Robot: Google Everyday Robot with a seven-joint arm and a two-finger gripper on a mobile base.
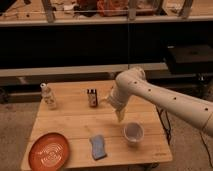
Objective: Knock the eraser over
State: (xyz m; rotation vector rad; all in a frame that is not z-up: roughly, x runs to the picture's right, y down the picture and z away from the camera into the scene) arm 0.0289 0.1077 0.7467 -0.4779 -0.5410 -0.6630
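The eraser point(91, 97) stands upright on the wooden table point(75, 125), at the back middle. It is a small dark block with a reddish-brown and white face. My gripper point(119, 115) hangs at the end of the white arm point(165, 102), which reaches in from the right. The gripper sits to the right of the eraser and a little nearer the front, apart from it, well above the table.
A clear bottle point(47, 96) stands at the back left. An orange plate point(49, 151) lies at the front left. A blue-grey pad point(97, 147) lies at the front middle. A clear cup point(133, 133) stands just below my gripper. Dark shelving runs behind the table.
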